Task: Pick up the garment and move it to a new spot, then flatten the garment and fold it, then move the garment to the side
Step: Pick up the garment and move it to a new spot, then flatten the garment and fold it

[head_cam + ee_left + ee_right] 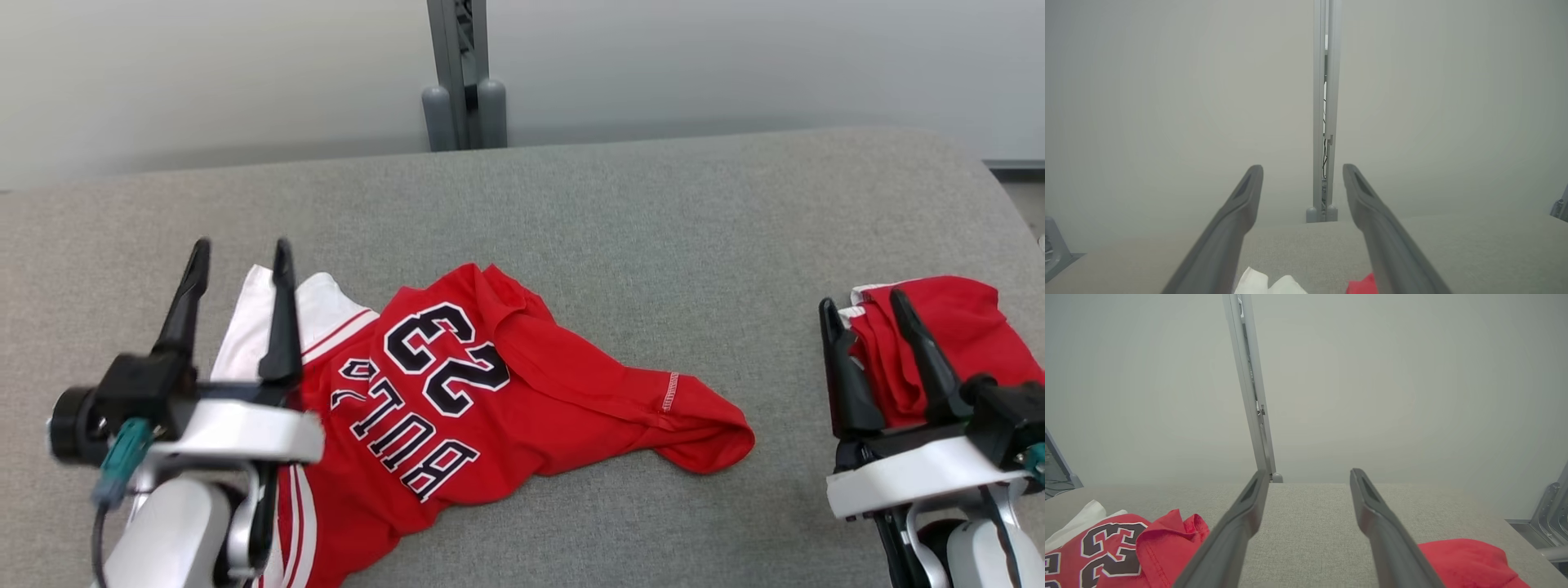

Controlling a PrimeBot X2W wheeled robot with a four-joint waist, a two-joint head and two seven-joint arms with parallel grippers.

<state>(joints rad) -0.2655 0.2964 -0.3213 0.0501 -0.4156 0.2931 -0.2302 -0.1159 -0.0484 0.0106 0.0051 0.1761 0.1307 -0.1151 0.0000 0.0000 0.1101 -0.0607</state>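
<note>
A red jersey garment (pixel 490 384) with a black 23 and white trim lies crumpled on the grey table (pixel 620 212), left of centre. My left gripper (pixel 239 255) hovers open over its white left edge, nothing between the fingers. In the left wrist view the gripper (pixel 1302 169) points at the wall, with white and red cloth (pixel 1274 283) just below. My right gripper (pixel 864 306) stands open at the right, in front of a second red garment (pixel 955 335). The right wrist view shows that gripper (pixel 1309 475) open, the jersey (pixel 1118 547) at lower left and the other red cloth (pixel 1466 563) at lower right.
A grey metal post (pixel 464 73) rises behind the table's far edge against a pale wall. The table's right corner (pixel 980 180) curves off near the second garment. Bare grey cloth surface stretches between the two garments and toward the far edge.
</note>
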